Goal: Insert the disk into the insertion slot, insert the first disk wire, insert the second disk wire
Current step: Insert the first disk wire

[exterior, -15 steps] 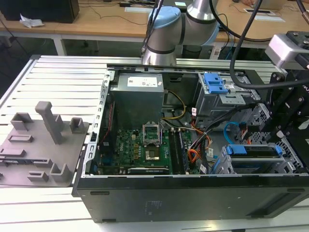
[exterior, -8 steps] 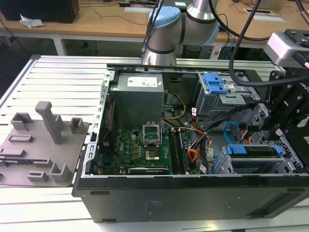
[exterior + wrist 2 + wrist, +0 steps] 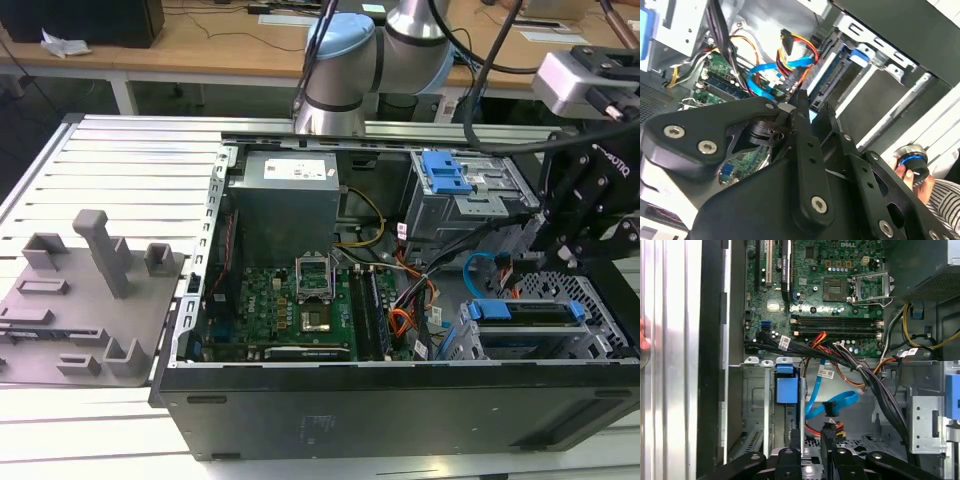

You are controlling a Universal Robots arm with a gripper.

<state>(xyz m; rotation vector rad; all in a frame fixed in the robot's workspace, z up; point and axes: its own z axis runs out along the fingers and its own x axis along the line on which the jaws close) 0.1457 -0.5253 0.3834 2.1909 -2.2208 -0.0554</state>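
The disk [image 3: 525, 312], in its blue frame, sits inside the insertion slot [image 3: 590, 335], the silver cage at the case's front corner on the exterior view's right. My gripper [image 3: 562, 250] hangs just above that cage. In the first wrist view the disk's blue frame [image 3: 786, 387] shows edge-on in the cage [image 3: 756, 395], and my gripper [image 3: 810, 440] stands open by a narrow gap with nothing between the fingers. The light-blue second disk wire [image 3: 837, 401] loops loose beside the disk, its dark plug free. A dark plug on orange and red wires [image 3: 833, 431] lies close to one finger.
A grey cage with a blue latch [image 3: 445, 172] stands behind the slot. Black cable bundles [image 3: 875, 385] cross over the motherboard [image 3: 300, 300]. A grey fixture plate [image 3: 80, 290] lies at the exterior view's left. A person's hand [image 3: 912, 172] holds a round knob outside the case.
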